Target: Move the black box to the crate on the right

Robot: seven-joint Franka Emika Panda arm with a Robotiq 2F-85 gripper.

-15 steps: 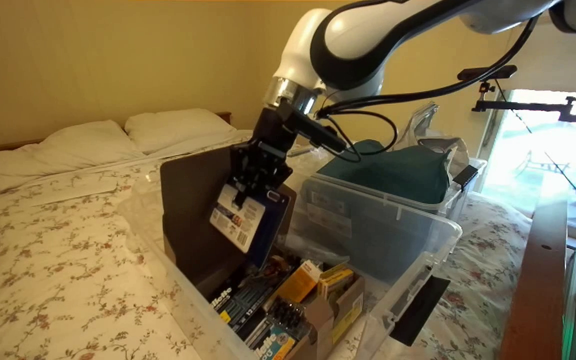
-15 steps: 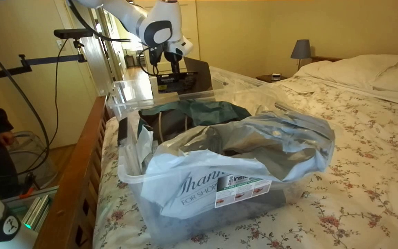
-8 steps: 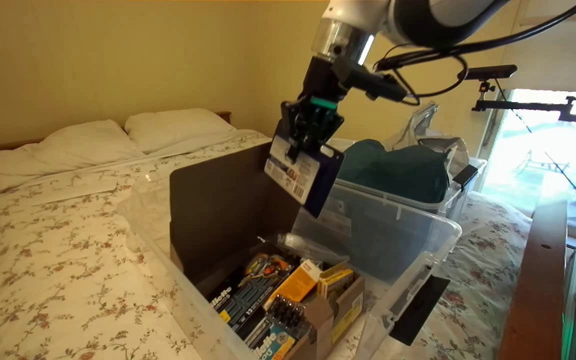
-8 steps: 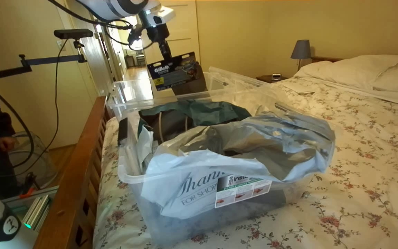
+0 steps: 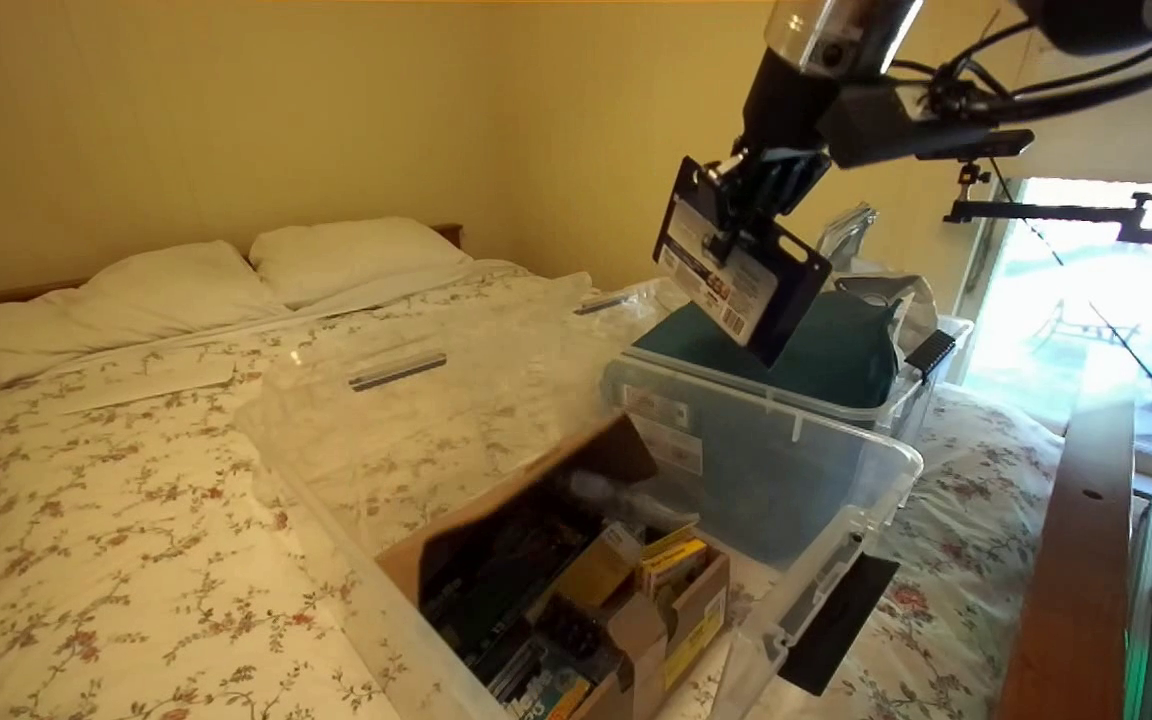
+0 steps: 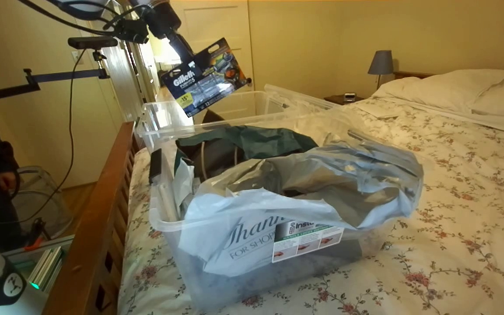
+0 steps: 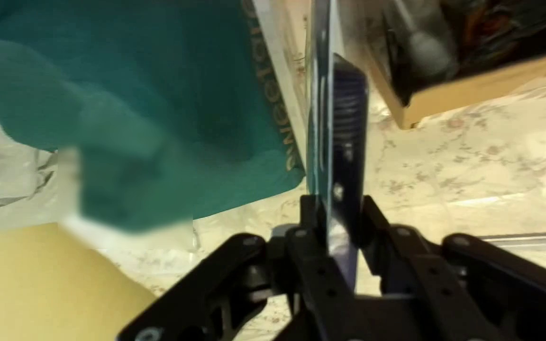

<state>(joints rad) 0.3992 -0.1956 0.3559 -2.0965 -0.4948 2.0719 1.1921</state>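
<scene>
Here, nearest to us in the wrist view, the fingers (image 7: 311, 265) are clamped on the black box (image 6: 206, 78), one on each side of it. We look at the black box edge-on there, with a green bag (image 7: 183, 104) to its left and a cardboard box (image 7: 467, 94) to its right. In both exterior views we see the black box up in the air and tilted, with one corner pointing down, well apart from the surface (image 5: 166, 500), which is a bed with a flowered cover.

Two clear plastic tubs stand on that surface, just beside each other. The closer tub (image 5: 786, 490) in an exterior view has the cardboard box inside, and in it we can make out yellow packs (image 5: 676, 565) and other small packages, partly in shadow. The tub past it is the crate (image 6: 217, 284), which holds the green bag and a pale shopping bag (image 6: 243, 205) that spreads above its rim. From that angle the black box overlaps the green bag; whether it is directly over the crate, we cannot tell.

Farther off, we find two pale pillows (image 5: 361, 255) at the head of the bed and, in an exterior view, a lamp (image 6: 381, 62) with a grey shade near them. Behind all that we see the yellow wall (image 5: 336, 120) and, past the black box in that view, a pale door (image 6: 230, 26).
</scene>
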